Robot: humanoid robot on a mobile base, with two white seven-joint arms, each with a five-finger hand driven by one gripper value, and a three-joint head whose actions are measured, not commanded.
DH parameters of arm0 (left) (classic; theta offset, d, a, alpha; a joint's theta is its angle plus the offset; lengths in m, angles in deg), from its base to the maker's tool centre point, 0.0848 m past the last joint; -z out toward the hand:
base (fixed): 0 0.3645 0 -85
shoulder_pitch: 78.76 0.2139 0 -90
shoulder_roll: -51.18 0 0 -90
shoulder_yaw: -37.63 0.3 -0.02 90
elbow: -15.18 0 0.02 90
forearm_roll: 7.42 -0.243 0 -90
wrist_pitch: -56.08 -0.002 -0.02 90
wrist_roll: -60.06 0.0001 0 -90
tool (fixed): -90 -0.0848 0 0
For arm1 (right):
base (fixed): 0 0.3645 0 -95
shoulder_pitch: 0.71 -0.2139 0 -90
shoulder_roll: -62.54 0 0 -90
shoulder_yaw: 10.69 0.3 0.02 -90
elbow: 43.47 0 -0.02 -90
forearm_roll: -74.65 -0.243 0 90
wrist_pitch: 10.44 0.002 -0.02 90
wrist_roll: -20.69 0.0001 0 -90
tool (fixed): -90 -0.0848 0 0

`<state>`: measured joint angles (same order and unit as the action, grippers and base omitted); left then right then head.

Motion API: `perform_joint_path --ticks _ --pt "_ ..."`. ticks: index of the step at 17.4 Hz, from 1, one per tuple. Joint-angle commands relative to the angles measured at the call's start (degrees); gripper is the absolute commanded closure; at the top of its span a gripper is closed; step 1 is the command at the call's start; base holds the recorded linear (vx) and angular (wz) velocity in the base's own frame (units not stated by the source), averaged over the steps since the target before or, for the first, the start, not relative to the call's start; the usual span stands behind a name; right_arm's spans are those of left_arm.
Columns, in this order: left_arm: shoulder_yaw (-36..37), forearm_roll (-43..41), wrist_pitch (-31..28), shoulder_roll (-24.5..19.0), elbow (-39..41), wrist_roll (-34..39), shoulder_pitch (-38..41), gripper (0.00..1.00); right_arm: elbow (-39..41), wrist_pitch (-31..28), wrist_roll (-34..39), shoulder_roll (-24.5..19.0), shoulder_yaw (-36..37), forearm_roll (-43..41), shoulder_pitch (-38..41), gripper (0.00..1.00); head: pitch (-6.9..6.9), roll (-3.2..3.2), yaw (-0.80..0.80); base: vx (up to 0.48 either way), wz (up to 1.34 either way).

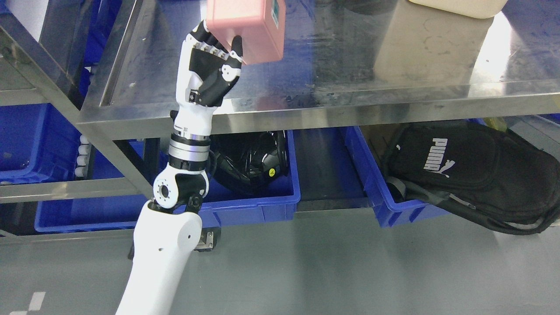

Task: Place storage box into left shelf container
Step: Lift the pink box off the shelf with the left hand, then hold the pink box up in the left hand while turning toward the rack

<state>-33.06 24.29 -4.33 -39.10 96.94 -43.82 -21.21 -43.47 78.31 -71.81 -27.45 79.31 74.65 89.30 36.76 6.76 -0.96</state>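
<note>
Below, blue bins (258,205) sat under the steel surface (350,65), one holding a black bag (472,170), and a cream container (459,6) stood at the far edge. Left hand (214,65) was closed around the pink storage box (247,28), held above the surface.

We're looking at some kind of workshop or storage room here. A stainless steel table (393,65) is taking up the whole top half, scuffed and shiny. Blue plastic bins (253,205) are sitting underneath from 9 to 4 o'clock, one holding a black bag (472,170) at 3 o'clock. Metal shelf framing (39,57) is running along 10 o'clock, and grey painted floor (328,271) is filling 6 o'clock.
</note>
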Motion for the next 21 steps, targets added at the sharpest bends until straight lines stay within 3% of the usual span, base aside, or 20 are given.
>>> perform_joint_path --ticks 1,5,9,17,21 --pt "11.2 -0.9 3.1 -0.7 9.7 -0.2 7.7 0.99 1.0 0.0 0.0 1.0 0.3 0.1 0.5 0.00 0.00 0.00 0.00 -0.121 0.26" --pt "8.7 -0.9 6.3 -0.7 9.7 -2.6 12.7 0.99 1.0 0.0 0.0 1.0 0.3 0.1 0.5 0.00 0.00 0.00 0.00 -0.115 0.53" --pt "5.5 -0.9 6.3 -0.7 9.7 -2.6 15.7 0.99 1.0 0.0 0.0 1.0 0.3 0.1 0.5 0.00 0.00 0.00 0.00 -0.040 1.45" --pt "-0.1 -0.8 7.4 -0.7 9.7 -6.0 20.2 0.99 1.0 0.0 0.0 1.0 0.3 0.1 0.5 0.00 0.04 0.00 0.00 0.177 1.84" --pt "-0.2 -0.8 7.7 -0.7 9.7 -6.1 21.1 0.99 1.0 0.0 0.0 1.0 0.3 0.1 0.5 0.00 0.04 0.00 0.00 0.299 1.08"
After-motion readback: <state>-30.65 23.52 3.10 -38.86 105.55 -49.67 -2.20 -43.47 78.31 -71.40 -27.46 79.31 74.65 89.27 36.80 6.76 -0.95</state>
